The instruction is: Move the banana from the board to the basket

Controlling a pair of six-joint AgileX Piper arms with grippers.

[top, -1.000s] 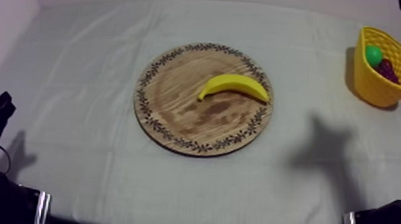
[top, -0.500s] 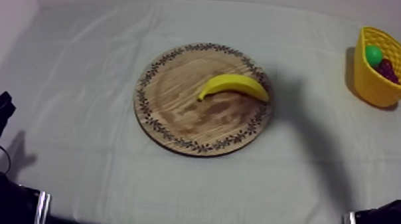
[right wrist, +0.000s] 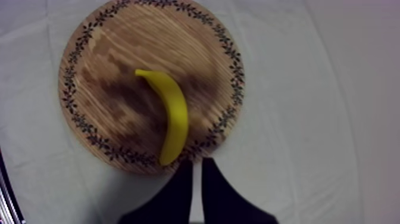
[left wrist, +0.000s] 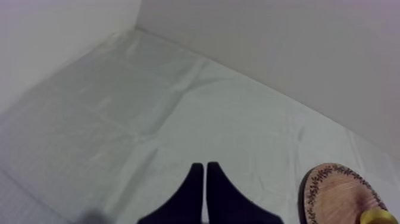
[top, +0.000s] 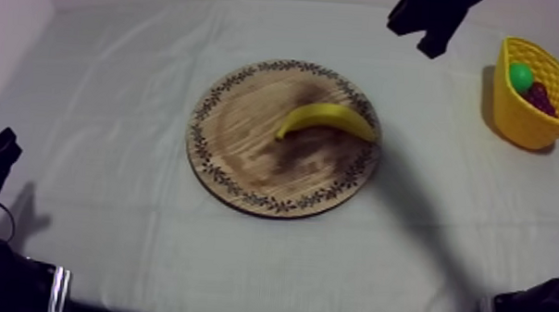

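While the banana (top: 327, 121) lies untouched on the right half of the board (top: 237, 155), the step in hand is, by my reading, the approach: nothing is gripped yet. The right claw (right wrist: 196, 162) hangs high over the counter (top: 111, 83), clenched on nothing, its two fingers lying together as a narrow wedge. Seen from its wrist, the tips sit just off the board's right rim. The banana's blunt right end is nearest them, and the fruit curves away to the left toward its stem. The next move calls for the claw to release, shift left over the banana's middle, turn across its length (a lengthwise grip would likely slip) and descend. The basket (top: 513, 107) stands at the far right, well apart from the board. The left claw (left wrist: 204, 168) rests clenched and empty at the near left.
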